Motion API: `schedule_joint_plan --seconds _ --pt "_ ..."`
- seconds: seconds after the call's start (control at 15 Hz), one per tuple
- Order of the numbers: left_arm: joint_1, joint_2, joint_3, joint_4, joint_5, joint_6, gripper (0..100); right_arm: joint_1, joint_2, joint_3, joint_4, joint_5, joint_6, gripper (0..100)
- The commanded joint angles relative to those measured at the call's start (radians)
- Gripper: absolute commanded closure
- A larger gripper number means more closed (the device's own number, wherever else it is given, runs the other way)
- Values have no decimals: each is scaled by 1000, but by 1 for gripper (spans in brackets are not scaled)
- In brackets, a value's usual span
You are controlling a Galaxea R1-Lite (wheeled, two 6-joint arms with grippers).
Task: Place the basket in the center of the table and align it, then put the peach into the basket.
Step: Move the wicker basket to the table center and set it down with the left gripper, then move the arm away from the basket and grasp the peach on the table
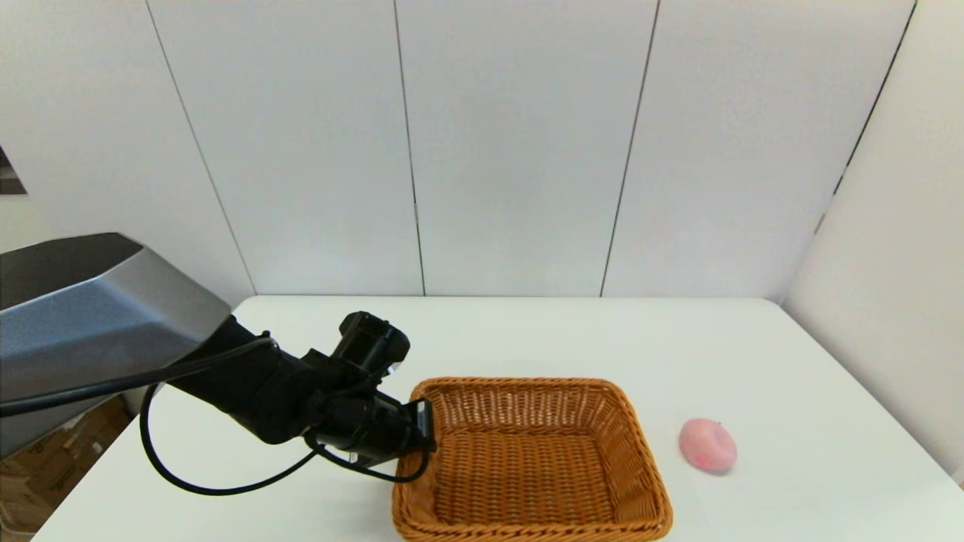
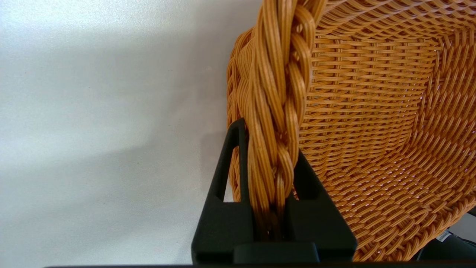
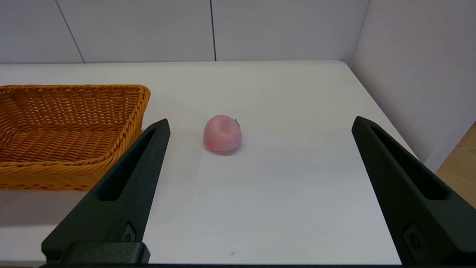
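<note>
In the head view the basket (image 1: 533, 461) sits on the surface (image 1: 791, 361) at the lower centre of the frame, its near rim close to the bottom edge. The peach (image 1: 708, 445) lies on the surface to the right of the basket, apart from it. The left gripper (image 1: 422, 429) reaches in from the left of the frame and meets the basket's left rim, one of its fingers (image 2: 232, 163) outside the wall and the other inside. Behind the surface stands a panelled wall (image 1: 520, 143) across the upper frame.
</note>
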Motion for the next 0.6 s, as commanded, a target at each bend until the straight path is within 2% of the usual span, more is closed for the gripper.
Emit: schedule_joint_plan --seconds 0.07,0.33,0.6 --pt "2 9 -3 -3 2 -7 0 0 0 0 -1 0 0 0" --pt "12 1 -3 -18 5 -10 0 0 0 0 -1 0 0 0" --pt "126 -177 34 -33 6 16 0 0 0 0 -1 0 -3 0"
